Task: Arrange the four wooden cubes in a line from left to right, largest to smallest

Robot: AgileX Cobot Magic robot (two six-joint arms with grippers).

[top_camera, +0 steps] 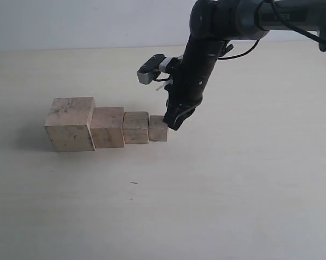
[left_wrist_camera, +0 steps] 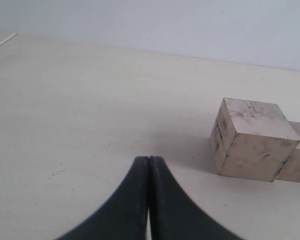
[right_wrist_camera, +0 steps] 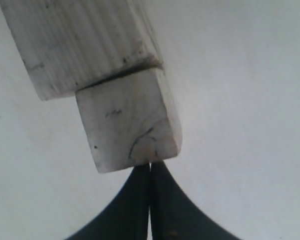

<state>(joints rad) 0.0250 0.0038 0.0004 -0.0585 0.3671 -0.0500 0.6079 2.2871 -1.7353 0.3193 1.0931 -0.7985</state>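
Note:
Four pale wooden cubes stand side by side in a row on the table, shrinking from left to right: the largest cube (top_camera: 70,123) with dark scribbles, the second cube (top_camera: 108,127), the third cube (top_camera: 136,128) and the smallest cube (top_camera: 158,129). My right gripper (top_camera: 173,123) is shut, with its tips at the right side of the smallest cube (right_wrist_camera: 130,122) and nothing between them. The left wrist view shows my left gripper (left_wrist_camera: 149,160) shut and empty over bare table, with the largest cube (left_wrist_camera: 252,138) some way off.
The pale table (top_camera: 233,189) runs to a white wall at the back. A small dark speck (top_camera: 134,183) lies in front of the row. The right arm (top_camera: 206,49) comes in from the upper right.

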